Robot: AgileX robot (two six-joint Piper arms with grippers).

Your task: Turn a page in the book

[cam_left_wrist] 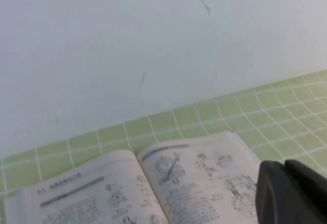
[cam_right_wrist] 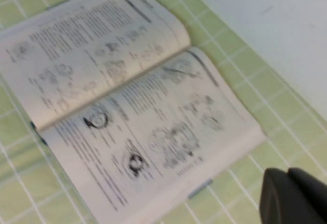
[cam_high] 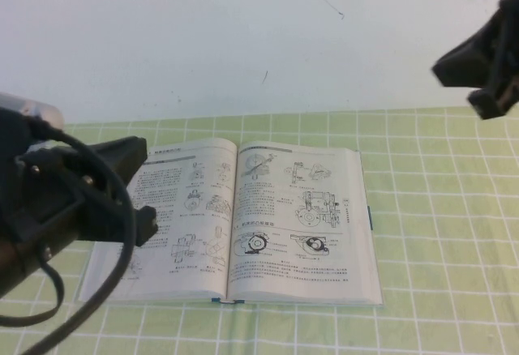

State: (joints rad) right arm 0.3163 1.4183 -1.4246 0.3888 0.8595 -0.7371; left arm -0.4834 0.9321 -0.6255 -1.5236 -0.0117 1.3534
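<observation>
On green checked cloth [cam_high: 438, 233] — book [cam_high: 243, 217] open; left tool [cam_high: 122, 201] overlaps it, right tool [cam_high: 486, 63] high — grip states unclear.

Open book [cam_high: 243, 221]: dense black print and mechanical line drawings on both facing pages, characters too small and blurred to read. Dark heading bars at page tops, likewise illegible. No legible labels, brands or numbers elsewhere.

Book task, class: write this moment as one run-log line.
thick white-paged book: open flat on green checked cloth | page: none lifted | left gripper: over book's left page | right gripper: raised, far right
</observation>
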